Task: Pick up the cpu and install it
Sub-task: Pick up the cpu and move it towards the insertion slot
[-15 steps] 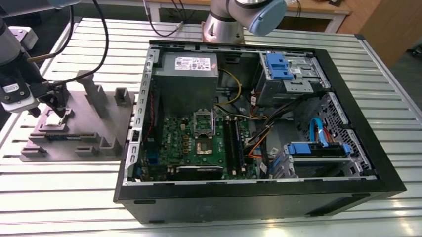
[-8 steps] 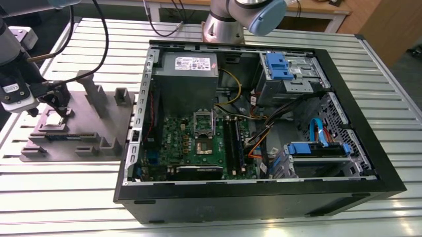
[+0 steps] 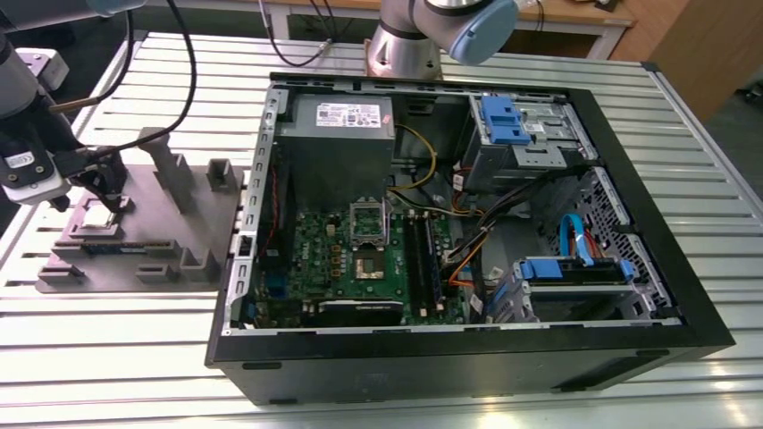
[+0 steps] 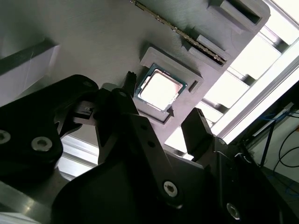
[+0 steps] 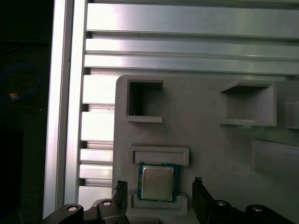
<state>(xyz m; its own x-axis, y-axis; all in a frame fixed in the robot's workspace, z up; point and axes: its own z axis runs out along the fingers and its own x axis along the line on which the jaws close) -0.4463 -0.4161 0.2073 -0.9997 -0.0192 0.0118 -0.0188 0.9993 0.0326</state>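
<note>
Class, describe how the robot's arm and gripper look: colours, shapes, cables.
The arm is silver-grey and rounded, with a pale blue cap on its joint. Near the wrist sits a white block, and black cables run towards it. The gripper is matte black, with two angular fingers and silver screws in its body.

One small square chip with a shiny silver-grey metal top, the cpu (image 5: 157, 182), sits in one flat grey plastic tray (image 3: 179, 223). One long thin memory stick (image 4: 201, 44) lies on the same tray. One tool (image 5: 159, 183) has two black fingers (image 5: 202, 198). One open black computer case (image 3: 477, 357) holds one green motherboard (image 3: 357, 259), one grey metal power-supply box (image 3: 339, 134) and two drive cages with blue plastic latches (image 3: 501, 121). One slatted aluminium worktop (image 3: 120, 357) carries the tray and the case.
</note>
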